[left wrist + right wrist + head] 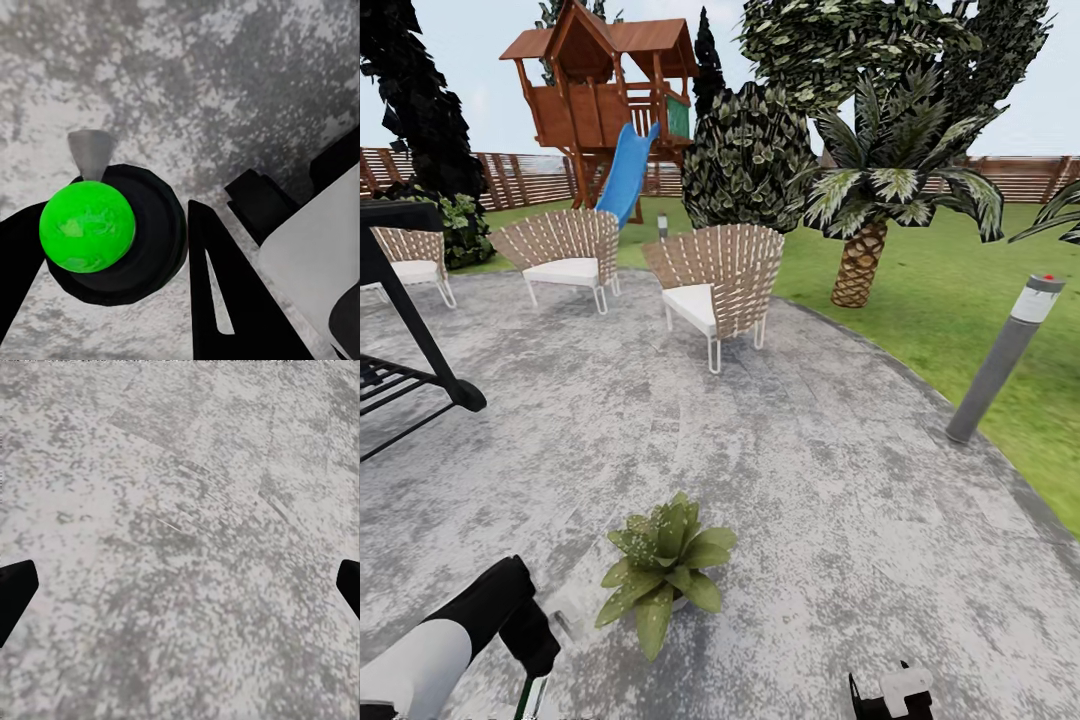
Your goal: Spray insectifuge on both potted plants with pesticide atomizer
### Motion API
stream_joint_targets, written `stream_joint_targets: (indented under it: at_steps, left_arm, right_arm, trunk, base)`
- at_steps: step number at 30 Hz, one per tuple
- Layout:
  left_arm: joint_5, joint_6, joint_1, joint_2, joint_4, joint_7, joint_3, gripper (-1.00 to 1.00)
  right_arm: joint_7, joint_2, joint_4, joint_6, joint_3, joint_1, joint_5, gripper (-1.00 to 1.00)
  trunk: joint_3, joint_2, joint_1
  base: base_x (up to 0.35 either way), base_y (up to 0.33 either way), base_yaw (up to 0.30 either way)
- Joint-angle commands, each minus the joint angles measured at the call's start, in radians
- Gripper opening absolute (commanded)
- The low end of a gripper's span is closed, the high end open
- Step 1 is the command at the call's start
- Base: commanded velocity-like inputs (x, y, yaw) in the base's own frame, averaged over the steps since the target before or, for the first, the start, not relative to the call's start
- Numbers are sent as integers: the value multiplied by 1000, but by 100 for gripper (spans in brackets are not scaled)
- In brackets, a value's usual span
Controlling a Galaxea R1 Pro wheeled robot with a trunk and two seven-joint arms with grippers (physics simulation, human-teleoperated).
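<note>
One potted plant, a rosette of pale-speckled pointed leaves, stands on the grey mottled patio just ahead of me. Its pot is almost hidden under the leaves. The second potted plant is out of view. My left gripper hangs low, just left of the plant, shut on the pesticide atomizer. In the left wrist view the atomizer appears end-on as a bright green round body in a dark ring, held between the black fingers, with a grey cone-shaped part beside it. My right gripper is open over bare paving, and its top peeks in low.
Wicker chairs stand at the patio's back. A black barbecue grill sits at left and a grey bollard lamp at the right edge. Beyond lie lawn, a palm, a play tower with a blue slide and a wooden fence.
</note>
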Motion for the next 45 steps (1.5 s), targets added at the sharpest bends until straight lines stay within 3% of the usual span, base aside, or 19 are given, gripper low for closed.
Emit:
stream_joint_targets:
  at_steps: [1, 13, 25, 34, 45]
  left_arm:
    - [1, 9, -3, -2, -3, -5, -7, -100]
    - [1, 19, -7, -12, -43, -7, -8, -100]
    - [1, 19, -5, -11, -43, -7, -9, -100]
    - [1, 19, -8, -11, -51, -7, -7, -100]
    - [1, 19, -12, -11, -66, -9, -8, -100]
  right_arm:
    - [-7, 0, 1, -2, -4, -1, 11, 100]
    - [-7, 1, 2, -2, -4, -1, 11, 100]
    - [-7, 1, 2, -2, -4, -1, 11, 100]
    - [-7, 1, 2, -2, -4, -1, 11, 100]
    - [-7, 2, 2, -2, -4, -1, 11, 100]
  trunk:
    - [-1, 0, 0]
    - [-1, 0, 0]
    - [-1, 0, 0]
    - [-1, 0, 0]
    - [-1, 0, 0]
  base:
    - [0, 0, 188]
    - [75, -51, 148]
    - [135, -238, 0]
    - [-99, -259, 3]
    - [93, -134, 201]
